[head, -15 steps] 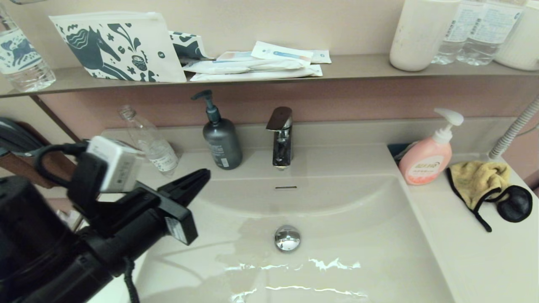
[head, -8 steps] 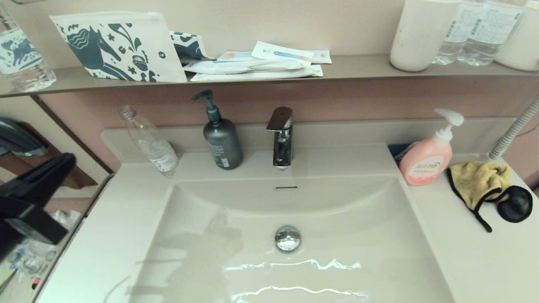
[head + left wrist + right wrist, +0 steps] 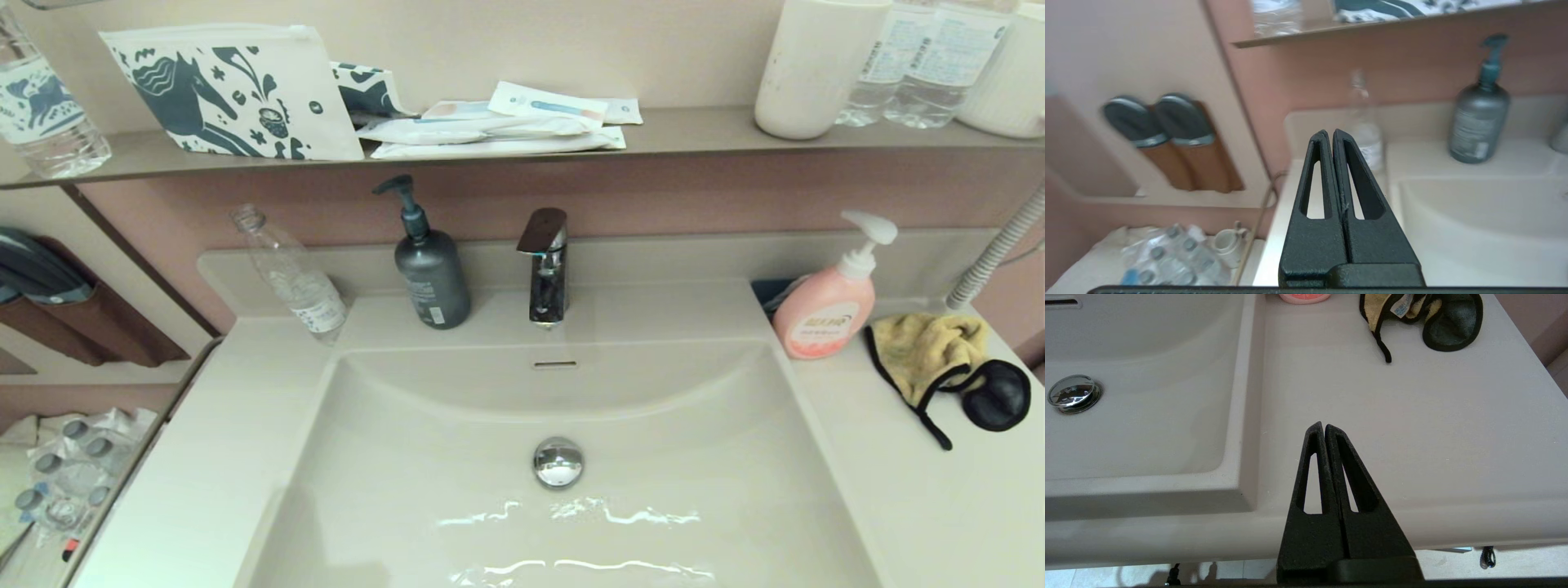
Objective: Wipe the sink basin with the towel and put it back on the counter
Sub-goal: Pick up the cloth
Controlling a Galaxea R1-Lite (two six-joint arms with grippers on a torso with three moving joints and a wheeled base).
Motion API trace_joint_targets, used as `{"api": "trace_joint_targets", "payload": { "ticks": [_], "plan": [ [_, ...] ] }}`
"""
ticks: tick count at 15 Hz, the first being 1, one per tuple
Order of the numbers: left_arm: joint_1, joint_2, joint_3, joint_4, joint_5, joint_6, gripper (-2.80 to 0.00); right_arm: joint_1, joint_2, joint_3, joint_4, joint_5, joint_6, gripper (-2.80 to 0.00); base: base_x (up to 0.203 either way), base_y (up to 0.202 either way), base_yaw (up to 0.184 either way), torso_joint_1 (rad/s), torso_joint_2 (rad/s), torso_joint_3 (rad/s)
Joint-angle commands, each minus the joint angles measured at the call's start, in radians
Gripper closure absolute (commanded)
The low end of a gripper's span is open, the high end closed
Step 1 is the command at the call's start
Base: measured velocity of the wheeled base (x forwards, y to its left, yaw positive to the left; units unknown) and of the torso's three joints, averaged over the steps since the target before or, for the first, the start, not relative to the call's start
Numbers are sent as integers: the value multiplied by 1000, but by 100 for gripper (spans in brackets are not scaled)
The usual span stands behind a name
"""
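Observation:
The mustard-yellow towel with black trim lies crumpled on the counter at the back right, beside the pink soap bottle; it also shows in the right wrist view as the towel. The off-white sink basin fills the middle, with its chrome drain plug and slot overflow. Neither arm shows in the head view. My left gripper is shut and empty, off the counter's left end. My right gripper is shut and empty over the counter's front right edge, well short of the towel.
A grey pump bottle, a clear plastic bottle and the chrome faucet stand along the back ledge. The pink soap bottle stands right of the basin. A wall shelf above holds pouches, packets and bottles.
My left arm has pulled back out of the head view, from over the basin's left side to beyond the counter's left edge. The towel has not moved.

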Motion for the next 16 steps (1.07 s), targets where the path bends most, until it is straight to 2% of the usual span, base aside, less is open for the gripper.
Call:
{"api": "trace_joint_targets", "payload": {
  "ticks": [1, 2, 4, 8, 10, 12, 14, 16],
  "plan": [
    [40, -125, 5, 50, 8, -6, 0, 0, 0, 0, 0, 0, 0, 0, 0, 0, 0, 0, 0, 0],
    [49, -147, 6, 106, 7, -9, 0, 1, 0, 0, 0, 0, 0, 0, 0, 0, 0, 0, 0, 0],
    [60, -197, 32, 143, -22, -25, 0, 0, 0, 0, 0, 0, 0, 0, 0, 0, 0, 0, 0, 0],
    [64, -351, 157, 180, -163, -49, 0, 1, 0, 0, 0, 0, 0, 0, 0, 0, 0, 0, 0, 0],
    [64, -354, 189, 188, -211, -133, 0, 1, 0, 0, 0, 0, 0, 0, 0, 0, 0, 0, 0, 0],
    [64, -354, 240, 188, -275, -175, 0, 1, 0, 0, 0, 0, 0, 0, 0, 0, 0, 0, 0, 0],
    [64, -354, 303, 187, -310, -176, 0, 0, 0, 0, 0, 0, 0, 0, 0, 0, 0, 0, 0, 0],
    [64, -354, 308, 225, -312, -164, 0, 1, 0, 0, 0, 0, 0, 0, 0, 0, 0, 0, 0, 0]
  ]
}}
